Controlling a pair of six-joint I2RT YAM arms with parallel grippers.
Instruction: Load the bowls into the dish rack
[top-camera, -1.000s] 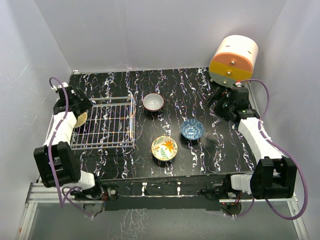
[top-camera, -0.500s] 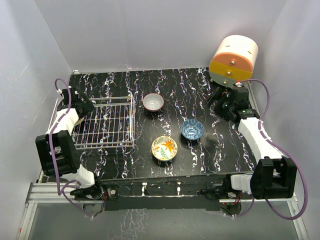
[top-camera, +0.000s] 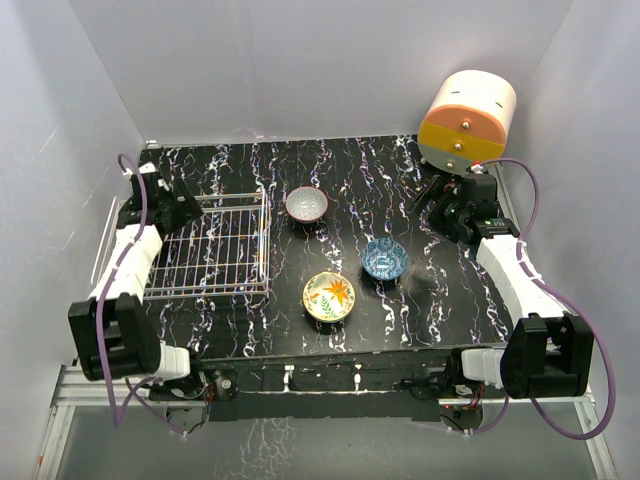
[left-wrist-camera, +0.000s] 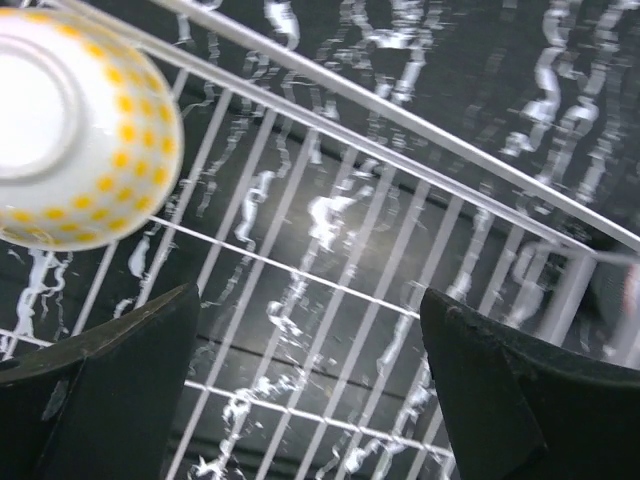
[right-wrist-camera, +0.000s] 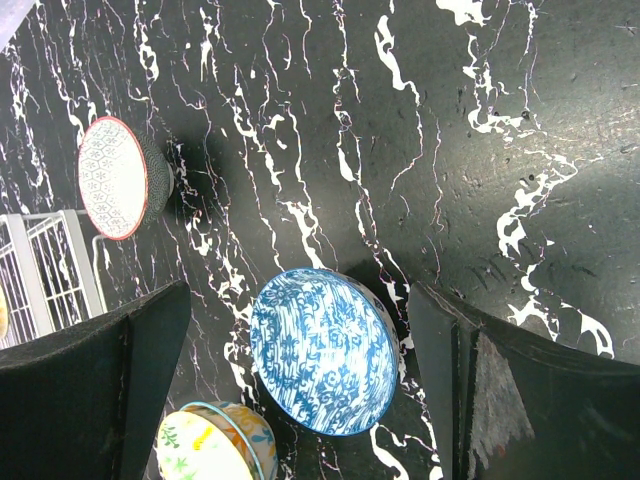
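Note:
The white wire dish rack (top-camera: 215, 255) lies at the table's left. My left gripper (top-camera: 176, 206) hovers open and empty over its far left corner, with grid wires (left-wrist-camera: 330, 290) below the jaws (left-wrist-camera: 310, 335). A cream bowl with yellow dots (left-wrist-camera: 95, 150) lies in the rack, foot toward the left wrist camera, apart from the fingers; in the top view my arm hides it. The grey-white bowl (top-camera: 306, 204), blue-white bowl (top-camera: 384, 258) and flowered bowl (top-camera: 329, 296) stand on the table. My right gripper (top-camera: 434, 200) is open above the blue-white bowl (right-wrist-camera: 320, 350).
The orange-and-cream round drawer unit (top-camera: 466, 118) stands at the back right, just behind my right arm. The right wrist view also shows the grey-white bowl (right-wrist-camera: 115, 178), the flowered bowl (right-wrist-camera: 215, 448) and a corner of the rack (right-wrist-camera: 50, 265). White walls surround the table.
My left gripper has opened a little wider and moved a little to the right over the rack's far left corner. The right arm has not moved.

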